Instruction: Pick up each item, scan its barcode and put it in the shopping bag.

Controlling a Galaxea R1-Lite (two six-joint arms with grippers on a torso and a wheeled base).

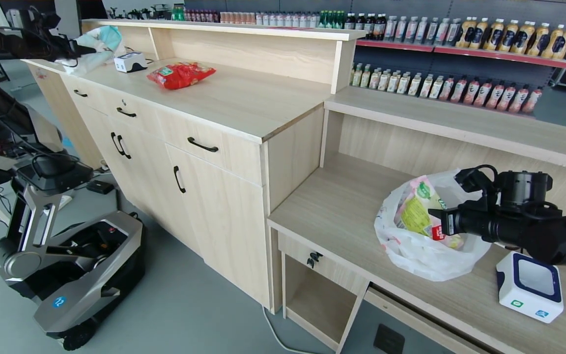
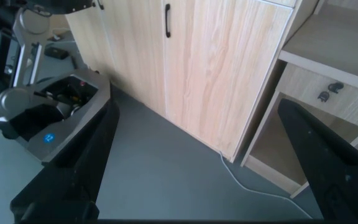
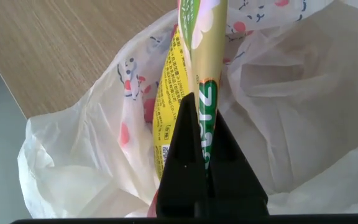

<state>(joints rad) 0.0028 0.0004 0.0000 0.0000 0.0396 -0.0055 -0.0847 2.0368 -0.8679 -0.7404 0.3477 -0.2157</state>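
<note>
Counter (image 1: 342, 206): scanner (image 1: 529, 286) beside shopping bag (image 1: 420, 258)

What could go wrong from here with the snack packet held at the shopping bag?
One: the right gripper pinches the snack packet by a thin edge, so it may slip or twist on release. Two: the shopping bag is limp and near the counter front edge; pushing in could drag it. Three: the barcode scanner sits close beside the right arm and might get bumped.

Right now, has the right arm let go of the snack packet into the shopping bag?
No, the fingers of the right gripper clamp the snack packet over the open shopping bag.
</note>
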